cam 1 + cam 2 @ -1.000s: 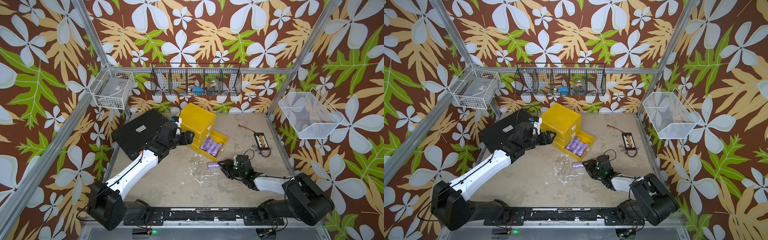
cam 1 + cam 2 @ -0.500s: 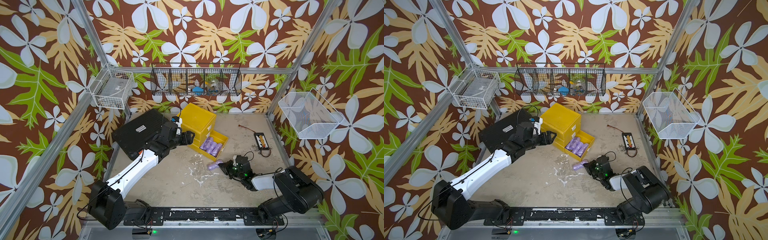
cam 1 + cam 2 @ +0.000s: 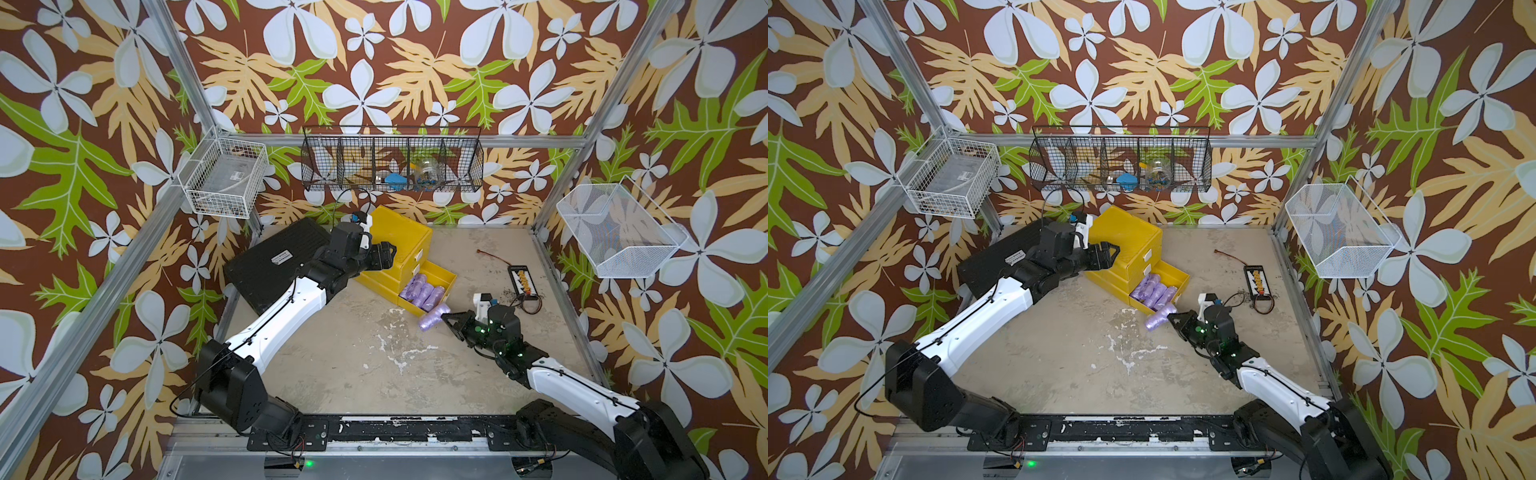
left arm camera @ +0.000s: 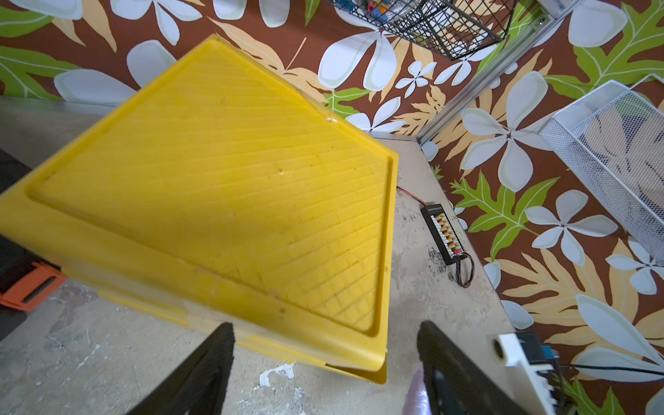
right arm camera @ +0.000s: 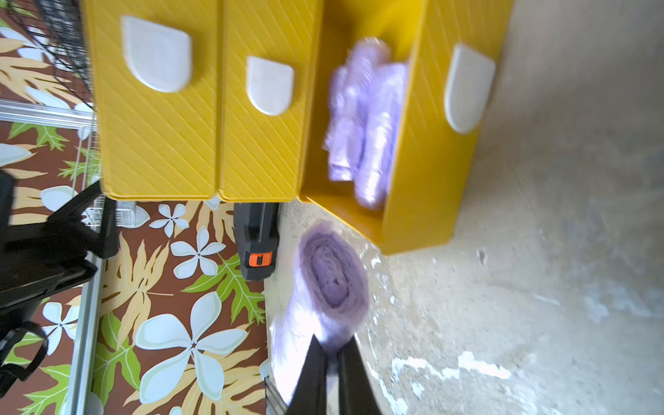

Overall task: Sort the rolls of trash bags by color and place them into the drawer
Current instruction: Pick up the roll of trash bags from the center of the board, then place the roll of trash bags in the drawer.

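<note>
One lilac roll (image 3: 430, 323) pinched by its film end in the closed right gripper (image 3: 448, 321), just outside the one open drawer (image 3: 448, 277), about four lilac rolls (image 3: 419, 289) inside, one yellow cabinet (image 3: 401, 239) of three drawers, left gripper (image 3: 384, 254) spread wide at its top edge.

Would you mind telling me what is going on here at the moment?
The robot is sorting rolls of trash bags into a yellow drawer unit. The right gripper is shut on a lilac roll, holding it by one end just outside the open bottom drawer, which already holds several lilac rolls. The left gripper is open at the top edge of the unit and holds nothing; whether it touches the unit is unclear.
</note>
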{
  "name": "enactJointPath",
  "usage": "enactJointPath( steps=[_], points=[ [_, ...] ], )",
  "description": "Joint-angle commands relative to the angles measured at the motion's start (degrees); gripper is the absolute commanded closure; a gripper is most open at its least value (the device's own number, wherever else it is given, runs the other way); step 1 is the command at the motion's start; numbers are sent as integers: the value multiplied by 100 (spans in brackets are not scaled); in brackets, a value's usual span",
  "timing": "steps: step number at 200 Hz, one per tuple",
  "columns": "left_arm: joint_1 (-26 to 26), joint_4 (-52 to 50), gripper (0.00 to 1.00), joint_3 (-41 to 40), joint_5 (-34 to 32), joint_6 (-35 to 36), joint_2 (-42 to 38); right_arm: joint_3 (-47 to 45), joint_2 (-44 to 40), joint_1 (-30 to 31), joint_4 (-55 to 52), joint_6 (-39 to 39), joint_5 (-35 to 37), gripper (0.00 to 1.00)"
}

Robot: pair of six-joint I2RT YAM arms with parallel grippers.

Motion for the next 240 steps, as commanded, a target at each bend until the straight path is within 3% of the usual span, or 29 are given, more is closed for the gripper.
enactJointPath(
  steps=[1, 52, 85, 120, 161, 185, 212, 240],
  points=[
    [6, -220, 18, 396, -22, 220, 307, 593, 28, -188, -832, -787, 261, 99],
    [15, -588, 18, 1399, 6, 387, 1181, 2460, 1992, -546, -1124, -1625, -233, 99],
    [27, -627, 19, 1453, 2, 397, 1354, 3573, 3346, -569, -1441, -1917, -371, 99],
    [33, -604, 19, 1370, 9, 379, 1392, 3957, 4102, -567, -1448, -1768, -353, 95],
    [33, -604, 19, 1304, 42, 403, 1418, 3888, 4066, -595, -1544, -1826, -173, 66],
    [30, -587, 19, 1238, 47, 406, 1401, 3845, 3715, -629, -1748, -2031, -36, 55],
    [36, -545, 19, 1164, 37, 401, 1348, 3613, 3098, -809, -1962, -2374, 124, 54],
    [35, -528, 20, 1137, 68, 397, 1313, 3157, 2593, -1097, -1934, -2740, -109, 61]
  ],
)
